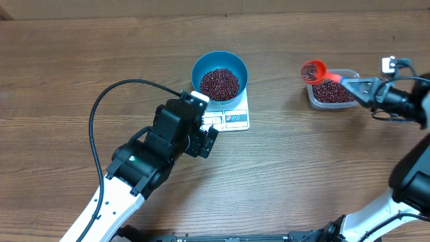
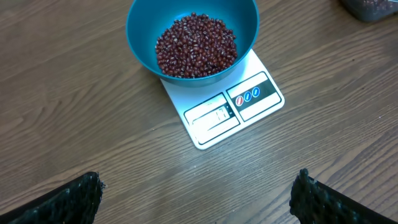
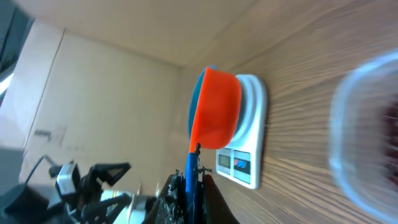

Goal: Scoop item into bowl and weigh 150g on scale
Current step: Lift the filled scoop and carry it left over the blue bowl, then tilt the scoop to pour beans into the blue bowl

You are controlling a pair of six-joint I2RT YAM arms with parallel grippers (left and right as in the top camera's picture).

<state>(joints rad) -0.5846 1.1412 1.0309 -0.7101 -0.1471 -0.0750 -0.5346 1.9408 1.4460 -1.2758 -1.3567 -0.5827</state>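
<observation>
The blue bowl [image 1: 197, 70] is round and deep. It sits upright on the back part of the scale [image 1: 236, 118], a small flat white one lying on the bench [image 1: 101, 54]. Its screen and buttons stick out in front of the bowl; the numbers are too blurry to read. Small dark red-brown beans [image 1: 220, 83] make a heap in the bottom of the bowl. More beans are in a clear tub [image 1: 336, 106] far to the right, and a few in a red scoop [image 1: 313, 70].
</observation>
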